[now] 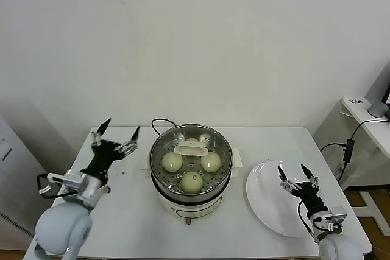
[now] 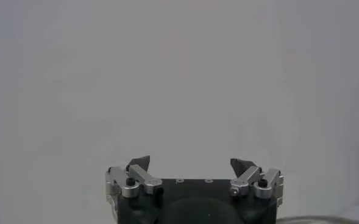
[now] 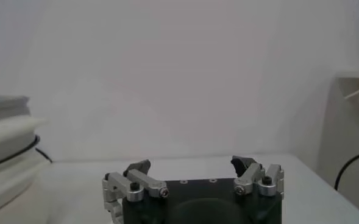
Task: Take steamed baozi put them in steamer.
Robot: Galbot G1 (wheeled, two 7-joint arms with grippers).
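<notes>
My left hand is up off the surface, just left of the steamer, fingers spread wide apart w/ nothing between them. In the left wrist view I see only bare wall past the tips, so it's pointing away from the work, clear of the pot. My guess: I'm moving it high up so I don't knock the rim or the black cord running behind it.

Right hand sits low over the far right part of the white plate, on the right, also spread apart, holding nothing. Plate is bare, no buns on it.

Steamed baozi: I count three in the head view, all inside the steamer on the perforated tray, spaced apart, two at the back, one at front. A white handle-like piece lies across the back of the pot; can't tell what it belongs to. A 4th bun, if any, isn't visible to me anywhere.

Judging by empty plate + buns in pot, the loading looks done or nearly so. Both hands being wide + clear fits that.
</notes>
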